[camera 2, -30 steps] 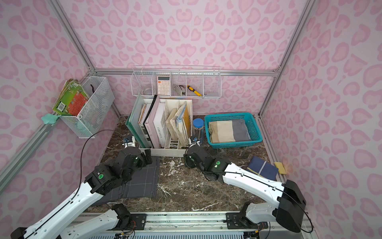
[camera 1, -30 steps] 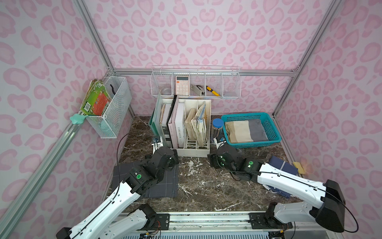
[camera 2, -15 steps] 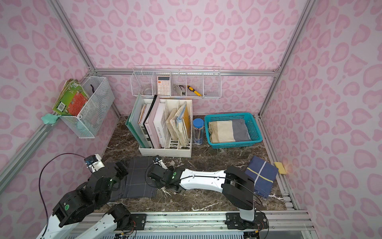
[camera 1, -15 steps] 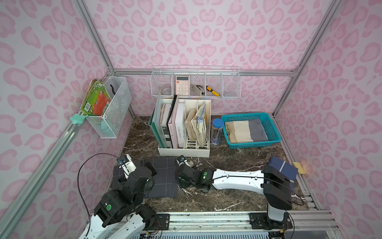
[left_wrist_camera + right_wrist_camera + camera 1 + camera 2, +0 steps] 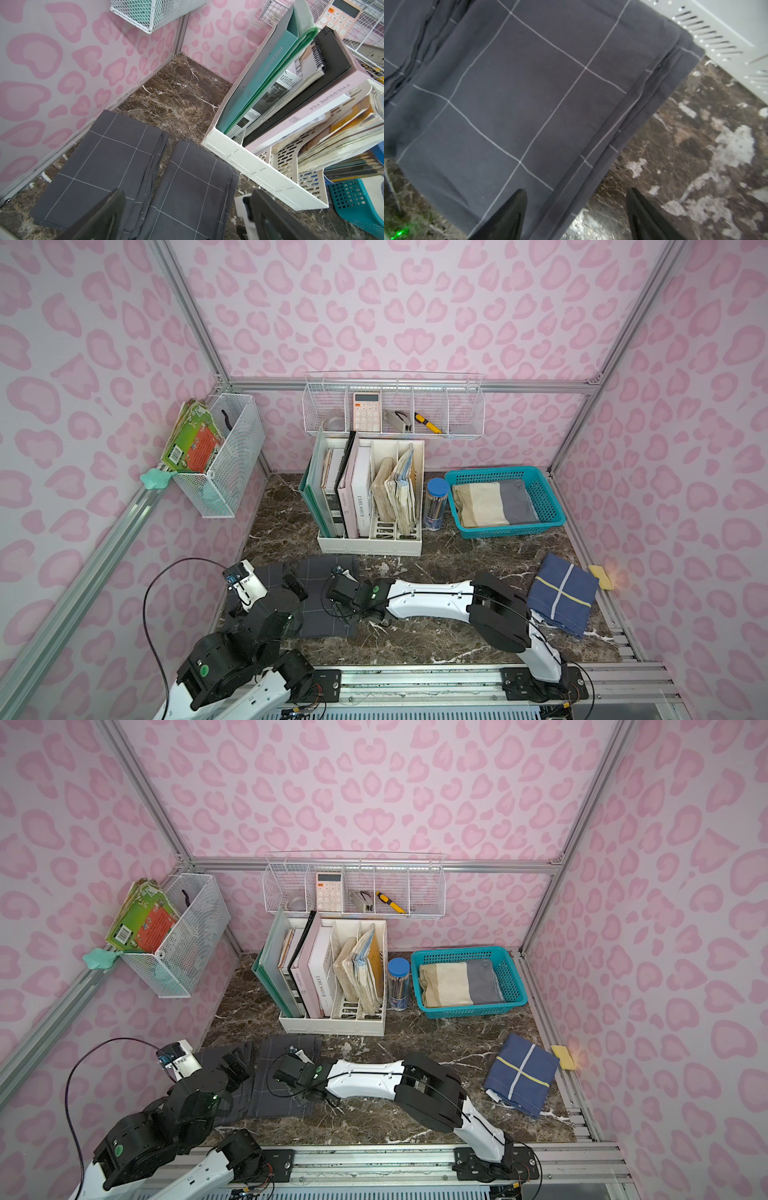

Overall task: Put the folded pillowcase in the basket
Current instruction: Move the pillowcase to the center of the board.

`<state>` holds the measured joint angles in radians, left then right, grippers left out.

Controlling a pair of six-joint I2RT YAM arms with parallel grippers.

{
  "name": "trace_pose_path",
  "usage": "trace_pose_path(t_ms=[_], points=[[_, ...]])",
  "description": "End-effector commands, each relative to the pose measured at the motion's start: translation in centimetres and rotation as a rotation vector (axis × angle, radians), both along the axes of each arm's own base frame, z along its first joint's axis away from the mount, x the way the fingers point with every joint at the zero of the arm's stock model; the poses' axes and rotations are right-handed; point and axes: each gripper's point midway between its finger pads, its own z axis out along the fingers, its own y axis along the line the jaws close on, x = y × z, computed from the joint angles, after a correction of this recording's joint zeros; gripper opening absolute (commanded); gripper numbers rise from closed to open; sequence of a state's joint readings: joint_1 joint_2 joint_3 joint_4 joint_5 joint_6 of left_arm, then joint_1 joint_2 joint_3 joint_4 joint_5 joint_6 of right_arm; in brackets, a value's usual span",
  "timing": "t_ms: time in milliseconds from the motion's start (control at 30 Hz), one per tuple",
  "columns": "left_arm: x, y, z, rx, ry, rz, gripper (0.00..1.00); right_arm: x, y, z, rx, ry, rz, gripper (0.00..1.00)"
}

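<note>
Now both arms have come forward from the rear. The left gripper (image 5: 187, 195) hangs wide open. The right gripper (image 5: 576, 191), jaws apart, straddles an edge of the grey checked pillowcase (image 5: 519, 93), which lies ungrasped. The basket (image 5: 511, 531) stands far behind, so grasping probably comes next.

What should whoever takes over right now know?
Left gripper: open, empty, over two grey pillowcases.
Right gripper: open, straddling the edge of one pillowcase, not gripping.
Both lie folded on the table; navy cloth lies apart. Basket holds a beige-grey cloth.
Done: right gripper lined up. Left: grip, lift, carry to basket, release.
</note>
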<state>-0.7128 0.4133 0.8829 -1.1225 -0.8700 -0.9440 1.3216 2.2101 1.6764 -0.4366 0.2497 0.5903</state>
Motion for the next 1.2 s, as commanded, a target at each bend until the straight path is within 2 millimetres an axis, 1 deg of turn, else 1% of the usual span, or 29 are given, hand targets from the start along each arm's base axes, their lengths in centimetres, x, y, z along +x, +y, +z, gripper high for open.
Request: trace_pose_path(t_ms=[0, 100, 167, 300, 400, 500, 567, 633, 767, 833, 867, 900, 933, 1000, 1067, 1100, 1167], points=[[-0.4, 0.7, 0.0, 0.016, 0.001, 0.023, 0.99, -0.4, -0.2, -1.1, -0.053, 0.022, 0.025, 0.78], [-0.3, 0.6, -0.2, 0.019, 0.005, 0.020, 0.99, -0.4, -0.5, -2.2, -0.089, 0.034, 0.024, 0.77], [-0.2, 0.5, -0.3, 0.024, 0.011, 0.019, 0.99, -0.5, -1.2, -2.8, -0.114, 0.038, 0.025, 0.75], [-0.1, 0.4, -0.5, 0.033, 0.018, 0.022, 0.99, -0.3, -3.8, -3.5, -0.135, 0.044, -0.011, 0.73], [0.1, 0.2, -0.8, 0.042, 0.035, 0.020, 0.99, -0.1, -6.3, -3.9, -0.147, 0.058, -0.052, 0.72], [0.3, -0.1, -1.1, 0.049, 0.051, 0.019, 0.99, 0.4, -8.9, -3.8, -0.158, 0.058, -0.104, 0.72], [0.4, -0.3, -1.5, 0.052, 0.065, 0.012, 0.99, 0.7, -11.5, -4.1, -0.184, 0.057, -0.144, 0.72], [0.6, -0.6, -1.9, 0.056, 0.083, 0.004, 0.99, 1.1, -13.7, -4.0, -0.194, 0.052, -0.184, 0.72], [1.3, -2.1, -3.3, 0.064, 0.135, -0.043, 0.99, 2.2, -18.5, -4.0, -0.222, 0.043, -0.272, 0.72], [1.7, -2.9, -4.2, 0.067, 0.169, -0.066, 0.99, 2.7, -20.4, -3.7, -0.225, 0.037, -0.312, 0.72], [1.9, -3.4, -4.7, 0.071, 0.190, -0.076, 0.99, 2.9, -20.9, -3.3, -0.218, 0.031, -0.327, 0.71], [2.1, -3.7, -5.2, 0.071, 0.207, -0.085, 0.99, 3.0, -21.2, -2.9, -0.209, 0.022, -0.332, 0.71], [2.2, -4.1, -5.6, 0.074, 0.225, -0.093, 0.99, 3.1, -21.1, -2.2, -0.188, 0.011, -0.334, 0.71], [2.5, -4.6, -6.4, 0.076, 0.253, -0.100, 0.99, 3.0, -20.1, -0.6, -0.140, -0.007, -0.321, 0.70], [2.7, -4.8, -6.9, 0.076, 0.271, -0.099, 0.99, 2.5, -18.2, 1.0, -0.088, -0.033, -0.276, 0.70], [2.8, -4.8, -7.0, 0.073, 0.273, -0.097, 0.99, 2.0, -17.3, 1.4, -0.071, -0.043, -0.249, 0.70], [3.0, -4.9, -7.2, 0.061, 0.273, -0.095, 0.99, 1.1, -15.6, 1.6, -0.061, -0.044, -0.200, 0.70]])
